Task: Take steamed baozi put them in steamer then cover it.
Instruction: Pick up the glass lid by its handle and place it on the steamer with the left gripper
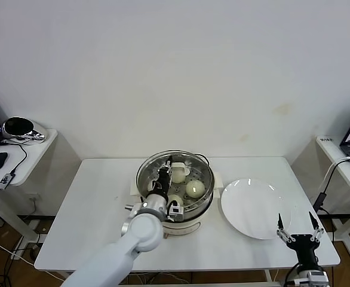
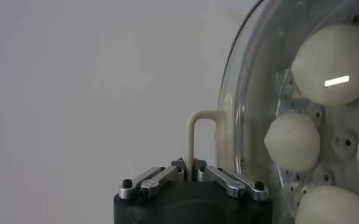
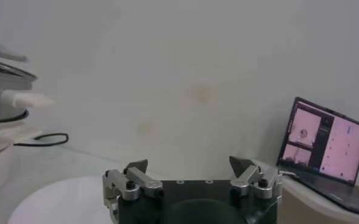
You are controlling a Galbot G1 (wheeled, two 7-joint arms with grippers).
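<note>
With the steamed baozi [image 2: 292,141] already in the steamer [image 1: 202,206], the left gripper [image 2: 191,167], jaws pinching the cover [image 2: 243,109] by its handle, must lower it squarely; the right gripper [image 1: 299,230] idles, jaws spread, beside the plate [image 1: 252,209].

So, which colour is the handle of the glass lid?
Cream-white; the handle shows best in the left wrist view.

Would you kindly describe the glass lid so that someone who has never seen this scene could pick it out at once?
Find the white table, then the round shiny steel steamer pot at its middle, left of the flat white plate. The round clear glass lid sits over the pot, four cream-white buns visible through it. Only it has a cream-white loop handle, which the left gripper pinches.
</note>
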